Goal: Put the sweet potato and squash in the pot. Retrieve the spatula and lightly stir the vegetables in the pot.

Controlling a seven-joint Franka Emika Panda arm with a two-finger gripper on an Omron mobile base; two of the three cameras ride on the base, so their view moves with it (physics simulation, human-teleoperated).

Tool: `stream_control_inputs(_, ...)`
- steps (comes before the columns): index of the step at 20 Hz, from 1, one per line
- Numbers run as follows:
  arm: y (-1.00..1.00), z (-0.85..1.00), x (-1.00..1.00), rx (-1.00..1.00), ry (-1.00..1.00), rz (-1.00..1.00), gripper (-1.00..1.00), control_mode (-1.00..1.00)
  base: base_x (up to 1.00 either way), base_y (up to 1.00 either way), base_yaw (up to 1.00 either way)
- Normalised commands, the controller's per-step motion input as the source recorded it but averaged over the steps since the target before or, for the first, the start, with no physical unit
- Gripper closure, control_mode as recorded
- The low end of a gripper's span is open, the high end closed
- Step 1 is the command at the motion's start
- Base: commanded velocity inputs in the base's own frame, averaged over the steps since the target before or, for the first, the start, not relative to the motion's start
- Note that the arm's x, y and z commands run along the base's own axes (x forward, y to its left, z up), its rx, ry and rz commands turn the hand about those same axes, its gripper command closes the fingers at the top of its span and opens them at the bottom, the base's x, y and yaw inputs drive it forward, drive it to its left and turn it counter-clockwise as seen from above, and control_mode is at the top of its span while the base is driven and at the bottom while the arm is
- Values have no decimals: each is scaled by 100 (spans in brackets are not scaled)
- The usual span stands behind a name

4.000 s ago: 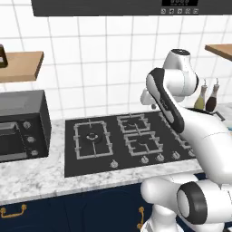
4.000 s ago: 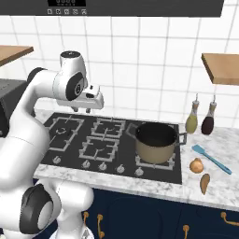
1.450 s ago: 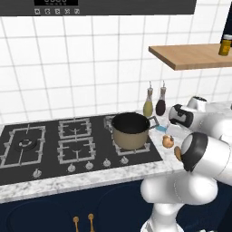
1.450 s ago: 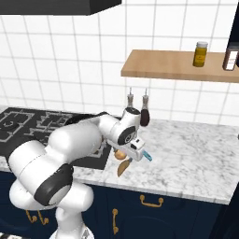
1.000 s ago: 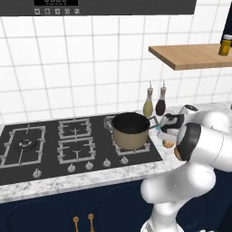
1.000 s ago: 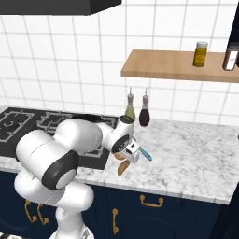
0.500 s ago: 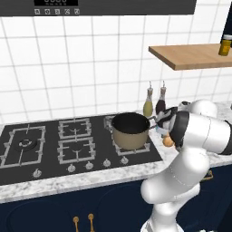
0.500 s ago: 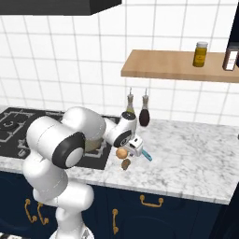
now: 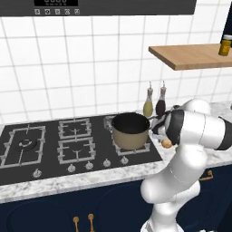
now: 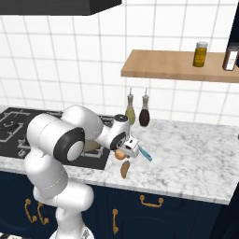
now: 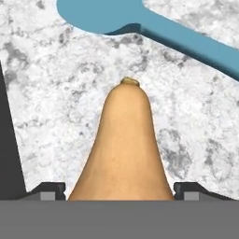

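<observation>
In the hand view a tan squash (image 11: 125, 144) lies on the marble, its wide end between my gripper (image 11: 119, 189) fingertips (image 11: 51, 189). The jaws stand open on either side of it, close to its flanks. The teal spatula (image 11: 154, 25) lies just beyond the squash's stem. From the right base view the gripper (image 10: 126, 151) is low over the squash (image 10: 120, 154), with the darker sweet potato (image 10: 124, 169) nearer the counter's front edge and the spatula (image 10: 145, 153) to the right. The tan pot (image 9: 130, 131) sits on the stove's right burner, left of the hand.
Two bottles (image 9: 148, 106) (image 9: 160, 105) stand against the tiled wall behind the pot. A wooden shelf (image 10: 177, 65) with a jar (image 10: 200, 53) hangs above. The black stove (image 9: 68, 140) stretches left. Marble counter (image 10: 191, 154) extends to the right of the spatula.
The base drove right along the counter earlier. Over the last second the arm folded down and the hand settled over the squash, jaws narrowing slightly.
</observation>
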Motion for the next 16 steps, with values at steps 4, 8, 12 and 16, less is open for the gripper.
stream_control_inputs(4,0,46,-58,0,-2,5,100,-100,0,0,0)
stream_control_inputs(8,13,100,-96,0,0,0,100,-100,0,0,0)
stream_control_inputs(12,31,100,-97,0,6,0,100,-100,0,0,0)
stream_control_inputs(16,26,100,-59,0,2,4,100,-100,0,0,0)
